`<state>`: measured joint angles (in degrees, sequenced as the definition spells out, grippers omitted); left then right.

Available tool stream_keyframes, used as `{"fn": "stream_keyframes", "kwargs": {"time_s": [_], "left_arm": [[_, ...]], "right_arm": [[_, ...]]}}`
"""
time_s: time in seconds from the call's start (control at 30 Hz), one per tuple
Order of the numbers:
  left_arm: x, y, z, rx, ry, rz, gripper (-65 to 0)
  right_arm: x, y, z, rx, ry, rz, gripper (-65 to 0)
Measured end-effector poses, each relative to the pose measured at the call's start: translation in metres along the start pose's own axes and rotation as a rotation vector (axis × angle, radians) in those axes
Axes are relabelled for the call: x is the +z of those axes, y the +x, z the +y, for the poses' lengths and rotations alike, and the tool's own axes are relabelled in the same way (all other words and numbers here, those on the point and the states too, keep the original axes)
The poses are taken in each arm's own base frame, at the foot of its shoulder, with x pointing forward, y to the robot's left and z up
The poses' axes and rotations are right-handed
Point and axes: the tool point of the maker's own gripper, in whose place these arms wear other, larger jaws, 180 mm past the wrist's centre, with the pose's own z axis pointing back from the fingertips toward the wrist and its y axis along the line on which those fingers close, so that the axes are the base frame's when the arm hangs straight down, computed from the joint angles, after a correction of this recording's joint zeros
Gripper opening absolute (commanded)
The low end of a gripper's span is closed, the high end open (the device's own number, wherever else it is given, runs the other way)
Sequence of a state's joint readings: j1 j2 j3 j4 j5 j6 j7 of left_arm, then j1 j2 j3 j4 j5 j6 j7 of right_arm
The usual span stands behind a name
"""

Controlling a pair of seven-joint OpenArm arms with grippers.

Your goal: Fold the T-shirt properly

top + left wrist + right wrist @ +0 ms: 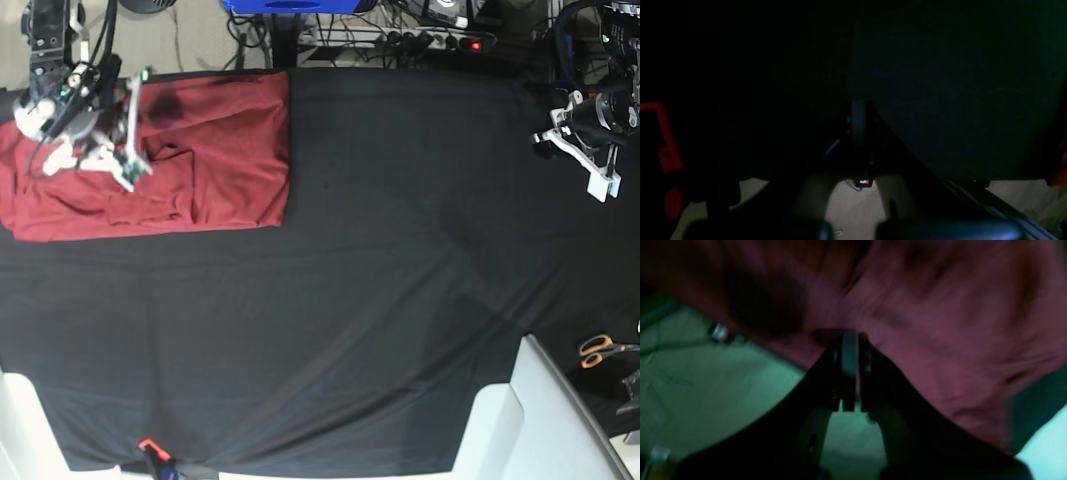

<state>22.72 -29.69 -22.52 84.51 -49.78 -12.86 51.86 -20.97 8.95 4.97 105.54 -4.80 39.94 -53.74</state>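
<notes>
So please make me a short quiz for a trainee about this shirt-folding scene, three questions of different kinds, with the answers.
1. True or false: the T-shirt lies in the middle of the black table cover.
2. Which tool is over the shirt: A) the left tool B) the right tool?
3. Fill in: orange-handled ___ lie at the base view's right edge.

Key: 1 false, it lies at the far left corner. 2 B. 3 scissors.

Three views: one overhead, two riding the wrists.

From the base view we are looking straight down on the black cloth (380, 300); the right wrist view is pressing close along its fingers (849, 366) onto the T-shirt (923, 340), shared with the overhead (220, 150); the left is facing dark cloth (957, 100).
</notes>
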Motion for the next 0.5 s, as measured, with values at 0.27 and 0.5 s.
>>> {"fn": "stream_keyframes", "kwargs": {"time_s": [0.27,0.5], "left_arm": [[0.000,0.000,0.000,0.000,0.000,0.000,-65.0],[0.000,0.000,0.000,0.001,-0.001,-0.001,-65.0]], "right_arm": [[0.004,0.021,-0.001,0.063,-0.015,-0.010,-64.2],[-0.023,0.047,0.037,0.158,0.111,-0.016,-64.2]]}}
